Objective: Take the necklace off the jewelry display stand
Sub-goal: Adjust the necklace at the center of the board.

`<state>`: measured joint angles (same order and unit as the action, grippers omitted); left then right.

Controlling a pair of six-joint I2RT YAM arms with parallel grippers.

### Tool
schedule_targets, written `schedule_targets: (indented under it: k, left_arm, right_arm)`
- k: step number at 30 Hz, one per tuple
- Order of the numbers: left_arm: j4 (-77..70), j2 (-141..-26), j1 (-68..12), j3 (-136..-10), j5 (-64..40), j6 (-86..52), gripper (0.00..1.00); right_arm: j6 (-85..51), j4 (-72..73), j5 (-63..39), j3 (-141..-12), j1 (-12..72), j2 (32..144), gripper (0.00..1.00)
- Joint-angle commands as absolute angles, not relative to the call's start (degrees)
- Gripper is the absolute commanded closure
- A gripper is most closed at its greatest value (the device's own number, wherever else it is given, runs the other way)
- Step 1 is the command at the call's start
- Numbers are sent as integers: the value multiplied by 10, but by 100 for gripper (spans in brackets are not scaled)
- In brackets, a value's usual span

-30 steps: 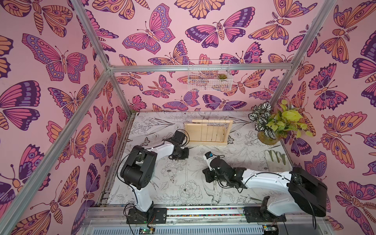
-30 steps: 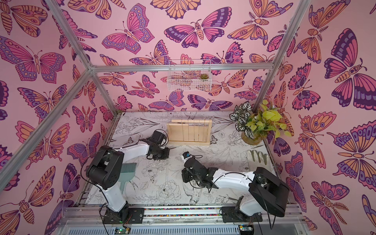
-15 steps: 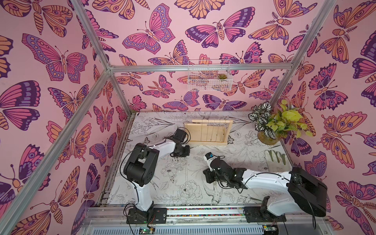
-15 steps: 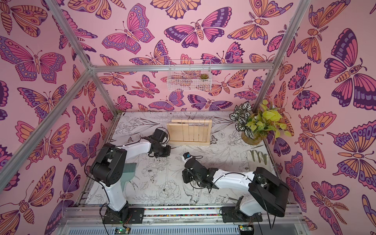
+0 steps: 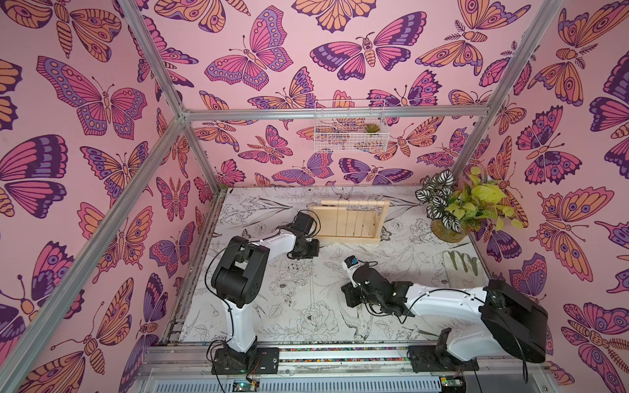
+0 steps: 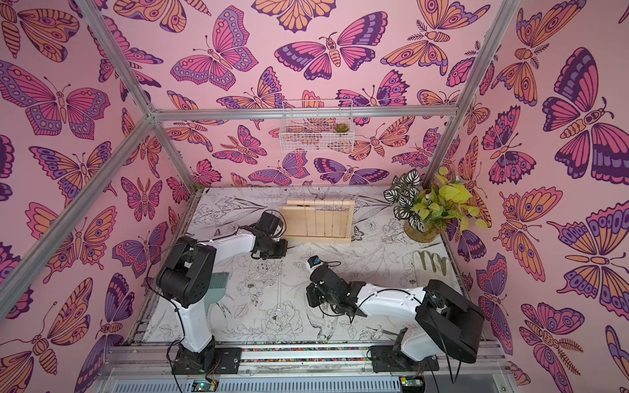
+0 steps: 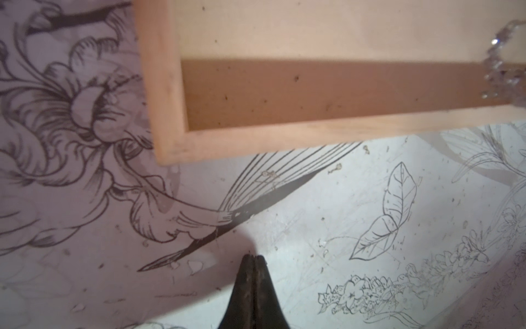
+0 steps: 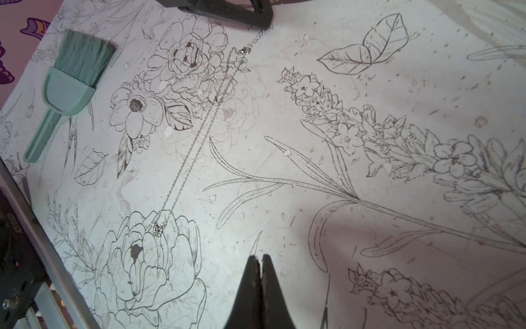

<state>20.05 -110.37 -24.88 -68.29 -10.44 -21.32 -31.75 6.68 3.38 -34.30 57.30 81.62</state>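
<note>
- My left elbow (image 5: 238,272) has risen slightly since a second ago; right arm (image 5: 442,301) unmoved.
- Left claw (image 7: 253,257) clenched on the necklace's end, near the jewelry display stand (image 5: 347,221) corner; right claw (image 8: 260,257) clenched, empty.
- Necklace (image 8: 182,176) lies stretched on the bench (image 8: 284,114).

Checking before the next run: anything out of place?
Yes: a silver necklace lies stretched out on the table, off the wooden stand, its clasp end in the shut left fingers. Left there, it could snag.

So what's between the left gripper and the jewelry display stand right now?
Nothing. In the left wrist view, only bare table cover with printed flowers separates the shut left gripper from the wooden frame of the jewelry display stand.
</note>
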Motion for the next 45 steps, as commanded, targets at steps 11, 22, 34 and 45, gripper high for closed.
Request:
schedule_targets:
  k: [11,22,34,45]
  left_arm:
    - [229,-1140,-238,-686,-80,-202,100]
    - [243,-1059,-238,-682,-108,-201,84]
    - [187,-889,-241,-626,-203,-239,59]
    - [-57,-857,-290,-532,-124,-286,59]
  right_arm:
    - [-326,70,32,-342,568,803,100]
    - [-309,37,37,-362,568,780,100]
    - [-268,-93,96,-407,547,674,100]
    - [-250,-173,129,-394,461,535,100]
